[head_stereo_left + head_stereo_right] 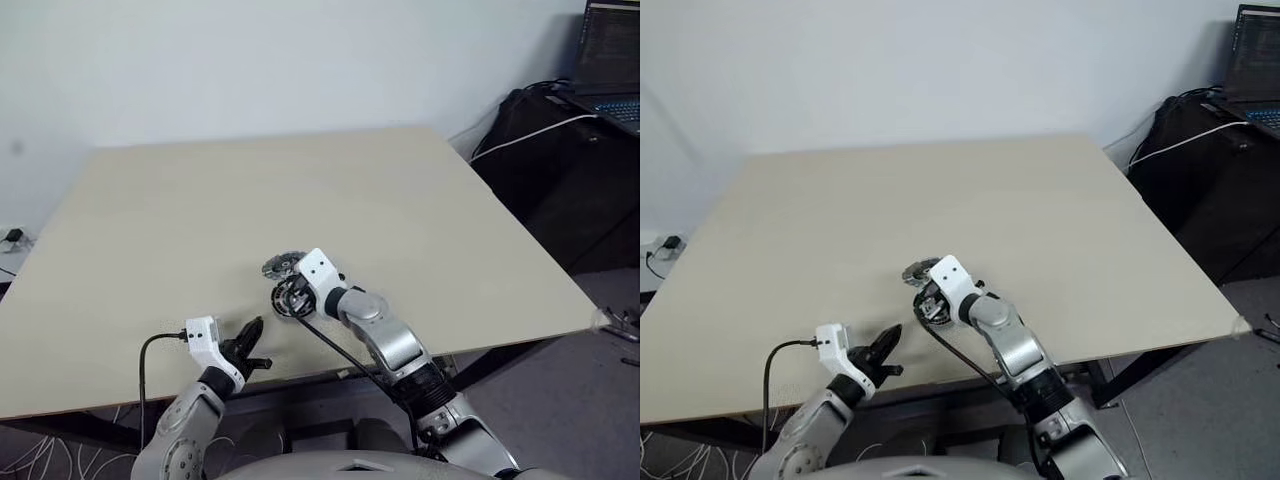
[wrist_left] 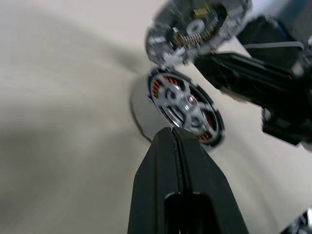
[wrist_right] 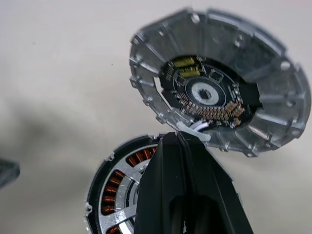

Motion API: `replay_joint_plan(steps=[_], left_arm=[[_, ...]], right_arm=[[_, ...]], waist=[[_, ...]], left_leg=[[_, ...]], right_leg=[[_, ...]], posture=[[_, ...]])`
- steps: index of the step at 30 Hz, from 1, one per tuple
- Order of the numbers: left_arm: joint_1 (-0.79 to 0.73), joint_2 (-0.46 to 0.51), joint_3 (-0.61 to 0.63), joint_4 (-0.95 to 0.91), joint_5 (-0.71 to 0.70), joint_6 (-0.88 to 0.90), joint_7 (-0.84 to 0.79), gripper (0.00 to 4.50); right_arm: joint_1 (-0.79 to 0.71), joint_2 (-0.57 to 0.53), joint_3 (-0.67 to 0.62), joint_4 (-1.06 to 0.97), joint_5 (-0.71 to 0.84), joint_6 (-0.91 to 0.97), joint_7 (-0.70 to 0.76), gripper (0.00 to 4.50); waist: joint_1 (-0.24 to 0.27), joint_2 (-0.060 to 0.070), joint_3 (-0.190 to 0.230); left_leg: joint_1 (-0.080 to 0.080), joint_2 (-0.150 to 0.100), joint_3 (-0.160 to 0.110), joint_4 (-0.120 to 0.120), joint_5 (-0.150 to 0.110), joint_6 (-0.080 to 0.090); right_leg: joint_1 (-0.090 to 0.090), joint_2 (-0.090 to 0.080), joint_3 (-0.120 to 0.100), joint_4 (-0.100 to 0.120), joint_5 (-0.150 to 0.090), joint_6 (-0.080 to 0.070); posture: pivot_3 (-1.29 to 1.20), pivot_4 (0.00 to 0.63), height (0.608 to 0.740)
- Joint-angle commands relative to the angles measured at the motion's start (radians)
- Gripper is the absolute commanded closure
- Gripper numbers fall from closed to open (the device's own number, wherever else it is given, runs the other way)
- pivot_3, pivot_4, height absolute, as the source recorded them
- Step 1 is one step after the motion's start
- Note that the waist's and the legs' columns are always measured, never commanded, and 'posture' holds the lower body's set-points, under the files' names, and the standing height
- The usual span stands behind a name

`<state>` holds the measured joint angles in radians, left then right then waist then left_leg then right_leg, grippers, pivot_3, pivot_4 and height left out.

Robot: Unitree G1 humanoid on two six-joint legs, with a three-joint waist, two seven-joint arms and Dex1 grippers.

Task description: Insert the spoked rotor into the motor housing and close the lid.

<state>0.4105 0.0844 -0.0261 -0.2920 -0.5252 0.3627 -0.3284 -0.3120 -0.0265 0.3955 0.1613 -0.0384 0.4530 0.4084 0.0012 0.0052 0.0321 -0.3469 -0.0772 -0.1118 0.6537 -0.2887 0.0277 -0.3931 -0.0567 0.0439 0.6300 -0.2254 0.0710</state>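
The left gripper (image 1: 255, 345), fingers together and empty, waits near the table (image 1: 150, 230) edge. The spoked rotor (image 2: 181, 103) already sits inside the motor housing (image 3: 105, 195). The right gripper (image 3: 181, 139), fingers together, touches the tilted lid (image 3: 219, 83), probably to close it.

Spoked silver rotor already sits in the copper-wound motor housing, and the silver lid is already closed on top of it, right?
Not closed. The ribbed silver lid with its circuit board lies open beside the copper-wound motor housing, with the spoked silver rotor seated and exposed, as the left wrist view shows.
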Motion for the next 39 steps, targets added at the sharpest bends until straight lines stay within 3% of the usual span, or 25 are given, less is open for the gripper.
replay_joint_plan(steps=[1, 8, 14, 18, 21, 25, 29, 33, 36, 39], left_arm=[[-0.004, 0.011, -0.017, -0.046, 0.014, -0.007, -0.011, 4.5], [-0.01, 0.02, -0.025, -0.042, 0.02, -0.004, -0.014, 4.5], [-0.027, 0.027, -0.038, -0.028, 0.081, -0.065, -0.009, 4.5], [-0.026, 0.029, -0.049, -0.022, 0.124, -0.117, -0.02, 4.5], [-0.022, 0.033, -0.054, -0.016, 0.145, -0.142, -0.027, 4.5], [-0.021, 0.032, -0.054, -0.01, 0.147, -0.146, -0.03, 4.5], [-0.021, 0.031, -0.054, -0.006, 0.144, -0.139, -0.029, 4.5], [-0.022, 0.029, -0.053, 0.0, 0.139, -0.13, -0.036, 4.5], [-0.027, 0.025, -0.053, 0.005, 0.136, -0.128, -0.039, 4.5], [-0.03, 0.019, -0.056, 0.01, 0.137, -0.129, -0.04, 4.5]], right_arm=[[-0.006, 0.004, -0.004, 0.018, -0.002, -0.019, 0.002, 4.45], [0.035, -0.04, 0.027, 0.037, -0.036, 0.047, 0.015, 4.45], [0.052, -0.033, -0.054, -0.124, 0.037, 0.022, 0.024, 4.45], [0.085, -0.048, -0.101, -0.27, 0.098, 0.113, 0.041, 4.45], [0.127, -0.102, -0.082, -0.375, 0.122, 0.182, 0.083, 3.81], [0.161, -0.115, -0.091, -0.449, 0.168, 0.285, 0.082, 2.55], [0.143, -0.249, 0.043, -0.479, 0.04, 0.124, 0.134, 1.29], [0.064, -0.378, 0.143, -0.475, -0.03, -0.019, 0.25, 1.96], [-0.044, -0.473, 0.234, -0.415, -0.109, -0.137, 0.384, 1.96], [-0.154, -0.5, 0.298, -0.324, -0.171, -0.222, 0.475, 1.96]], waist=[[-0.004, 0.0, 0.0], [-0.011, 0.006, -0.007], [-0.012, 0.009, -0.008], [-0.012, 0.009, -0.008], [-0.01, 0.009, -0.008], [-0.011, 0.009, -0.008], [-0.011, 0.009, -0.008], [-0.013, 0.008, -0.006], [-0.012, 0.007, -0.005], [-0.011, 0.004, -0.005]], left_leg=[[0.0, 0.0, 0.0, 0.0, 0.0, 0.0], [0.001, 0.0, 0.0, -0.001, 0.0, 0.0], [0.003, 0.0, 0.0, -0.001, 0.0, 0.0], [0.002, 0.0, 0.0, -0.001, 0.001, -0.001], [0.001, 0.0, -0.001, -0.001, 0.0, 0.0], [0.0, 0.0, -0.001, -0.001, 0.0, 0.001], [0.0, 0.0, 0.0, -0.001, 0.0, 0.001], [0.0, -0.001, 0.001, 0.0, 0.0, 0.001], [0.001, 0.0, 0.0, 0.001, 0.0, 0.001], [0.001, 0.0, 0.0, 0.001, 0.0, 0.002]], right_leg=[[0.0, 0.0, 0.0, 0.0, 0.0, 0.0], [0.001, 0.0, 0.0, 0.0, 0.0, 0.0], [0.002, -0.001, 0.0, 0.001, -0.004, 0.005], [0.001, -0.001, 0.0, 0.001, -0.003, 0.005], [0.001, -0.001, 0.0, 0.0, -0.003, 0.004], [0.0, -0.002, -0.001, 0.0, -0.002, 0.003], [0.0, -0.002, -0.001, 0.0, -0.004, 0.006], [0.001, -0.003, -0.001, -0.001, -0.005, 0.006], [0.002, -0.002, -0.001, -0.001, -0.004, 0.007], [0.002, -0.002, -0.001, -0.001, -0.004, 0.007]], posture=[[0.0, 0.0, 0.74], [0.0, 0.0, 0.74], [0.0, 0.0, 0.74], [0.0, 0.0, 0.74], [0.0, 0.0, 0.74], [0.0, 0.0, 0.74], [0.0, 0.0, 0.74], [0.0, 0.0, 0.74], [0.0, 0.0, 0.74], [0.0, 0.0, 0.74]])
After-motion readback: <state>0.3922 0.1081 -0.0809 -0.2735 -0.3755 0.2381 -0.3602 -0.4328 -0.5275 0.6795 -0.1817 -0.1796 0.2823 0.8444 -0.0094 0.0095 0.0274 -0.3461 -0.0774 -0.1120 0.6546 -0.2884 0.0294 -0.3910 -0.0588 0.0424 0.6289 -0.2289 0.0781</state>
